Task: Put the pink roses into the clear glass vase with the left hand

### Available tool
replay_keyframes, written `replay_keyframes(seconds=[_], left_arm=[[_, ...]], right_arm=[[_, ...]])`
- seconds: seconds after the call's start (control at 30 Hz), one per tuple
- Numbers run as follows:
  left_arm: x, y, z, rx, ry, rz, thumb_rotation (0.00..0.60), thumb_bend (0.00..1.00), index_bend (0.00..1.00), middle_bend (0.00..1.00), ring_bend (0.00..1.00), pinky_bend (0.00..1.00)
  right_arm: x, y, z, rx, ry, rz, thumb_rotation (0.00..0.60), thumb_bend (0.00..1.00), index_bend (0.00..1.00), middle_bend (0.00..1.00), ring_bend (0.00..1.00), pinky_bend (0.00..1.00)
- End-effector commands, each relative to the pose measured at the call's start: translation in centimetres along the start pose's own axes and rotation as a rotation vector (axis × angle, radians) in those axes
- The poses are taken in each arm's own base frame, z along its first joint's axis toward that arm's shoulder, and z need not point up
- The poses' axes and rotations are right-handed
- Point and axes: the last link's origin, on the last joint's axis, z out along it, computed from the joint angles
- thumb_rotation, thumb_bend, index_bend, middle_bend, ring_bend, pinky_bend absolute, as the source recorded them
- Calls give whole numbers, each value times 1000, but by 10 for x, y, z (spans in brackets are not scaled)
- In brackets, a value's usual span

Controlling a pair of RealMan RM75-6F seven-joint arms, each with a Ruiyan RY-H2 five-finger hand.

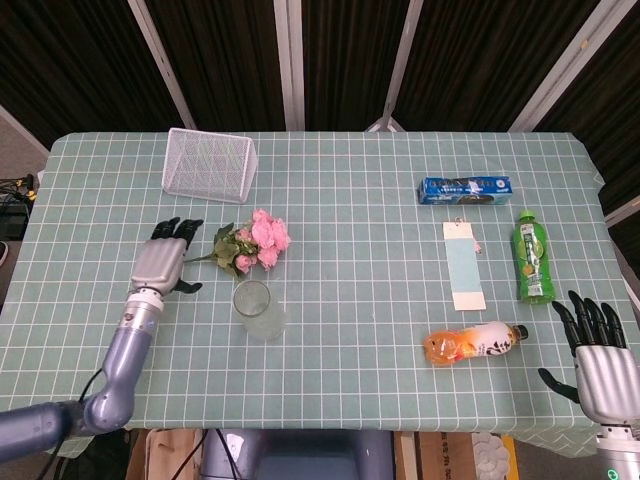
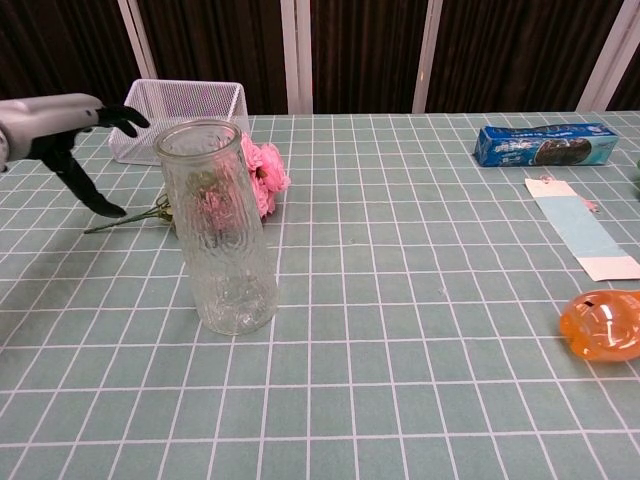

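roses (image 1: 255, 242) lie flat on the table (image 1: 350, 200), left of centre, pink heads to the right, leaves in the middle, green stem (image 1: 185, 261) running out to the left. in chest view the roses (image 2: 262, 176) sit behind the vase, partly seen through the glass. vase (image 1: 255, 309) stands upright just in front of the roses, apart from them, nothing inside; chest view shows it as a ribbed clear vase (image 2: 217, 230) with open mouth.

left hand (image 1: 160, 263) hovers over the stem end, just left of the leaves, back of hand up, fingers (image 1: 176, 229) extended and a little spread, thumb out to the side. holds nothing. chest view: left hand (image 2: 55, 120) above the table at the left edge, fingers forward, thumb (image 2: 85, 183) pointing down toward the stem tip; cannot tell if it touches the stem.

right hand (image 1: 600, 365) at the near right corner, well apart from everything, fingers straight and spread, thumb out, nothing in it. only head view shows it.

wire basket (image 1: 210, 165) behind the roses, toward the far left. blue packet (image 1: 464, 189) at far right, lying flat. pale blue card (image 1: 463, 265) in front of it. green bottle (image 1: 532, 257) on its side right of the card. orange bottle (image 1: 475, 343) on its side nearer the front, between card and right hand; chest view catches only its orange end (image 2: 604, 324) at the right edge.
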Motion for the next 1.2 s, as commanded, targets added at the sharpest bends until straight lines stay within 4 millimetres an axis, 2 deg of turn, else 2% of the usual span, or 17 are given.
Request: replay_keyframes(seconds=[0.03, 0.33, 0.57, 0.7, 0.77, 0.87, 1.03, 1.2], left_arm=[[-11, 18, 14, 24, -5, 27, 600, 185, 97, 73, 0, 0], [-37, 51, 39, 22, -2, 44, 600, 183, 97, 75, 0, 0], [-55, 70, 52, 7, -8, 59, 600, 189, 97, 99, 0, 0], [-63, 77, 58, -1, -17, 67, 600, 260, 105, 128, 0, 5], [-66, 81, 61, -13, -17, 63, 600, 310, 127, 156, 0, 39], [-70, 87, 63, -28, -2, 26, 600, 357, 166, 210, 27, 149], [-75, 93, 67, -39, 32, 10, 600, 436, 218, 326, 166, 300], [-77, 92, 68, -27, 58, 8, 600, 490, 287, 411, 248, 384]], right_arm=[[1, 0, 0, 0, 4, 3, 600, 155, 144, 36, 0, 0], [0, 0, 0, 0, 4, -3, 600, 155, 144, 36, 0, 0], [-3, -1, 1, 1, -4, -9, 600, 154, 143, 36, 0, 0], [-4, -2, 1, 3, -9, -14, 600, 155, 143, 36, 0, 0], [-5, -2, 1, 3, -13, -14, 600, 154, 144, 36, 0, 0], [-5, -2, 1, 4, -14, -15, 600, 155, 143, 36, 0, 0], [-4, -2, 1, 3, -11, -14, 600, 155, 143, 36, 0, 0], [-3, -2, 1, 5, -9, -11, 600, 155, 143, 36, 0, 0]])
